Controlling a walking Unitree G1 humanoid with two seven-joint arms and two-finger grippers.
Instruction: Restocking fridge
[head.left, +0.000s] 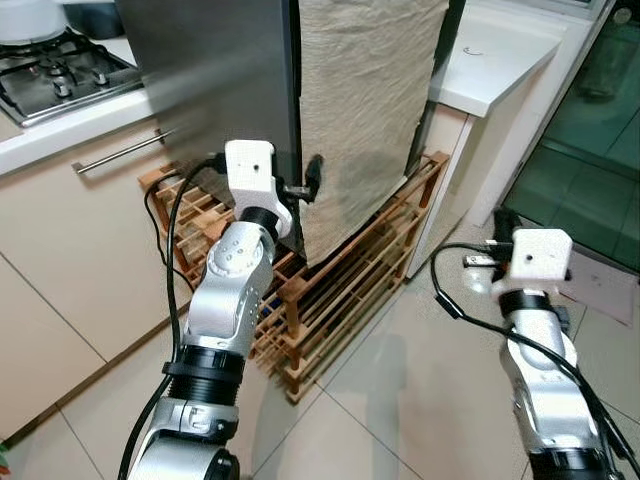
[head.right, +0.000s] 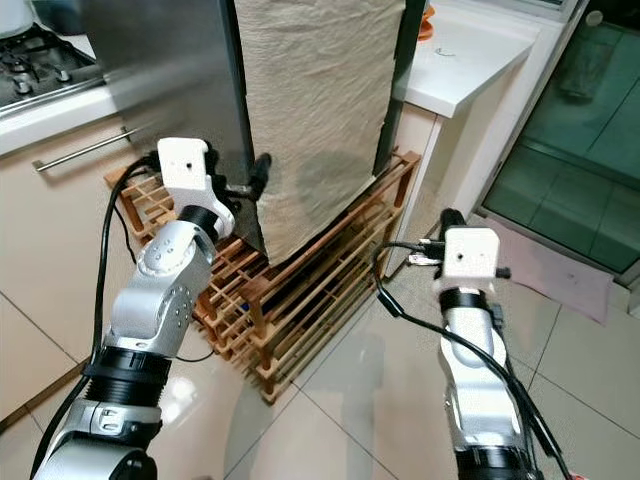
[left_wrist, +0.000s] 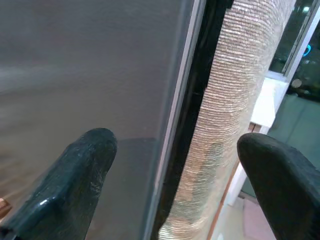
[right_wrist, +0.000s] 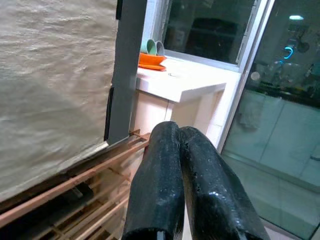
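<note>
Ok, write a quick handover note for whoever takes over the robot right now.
Left hand: open, raised at the fridge door's edge, straddling the seam beside the cloth, gripping nothing.
Right hand: shut, empty, held at about counter height to the right.
The fridge stands on a wooden rack, door closed.
Done: approach.
Left: open the door and restock; no items to load are in view.

Home kitchen. Gas hob (head.left: 60, 70) set in a counter (head.left: 70, 125) over cream cabinets with a bar handle (head.left: 120, 152). Steel fridge (head.left: 215, 80) standing on a wooden rack (head.left: 330, 300). White counter (head.left: 495, 60) beside glass doors (head.left: 590, 140). Tiled floor (head.left: 420, 400).
</note>
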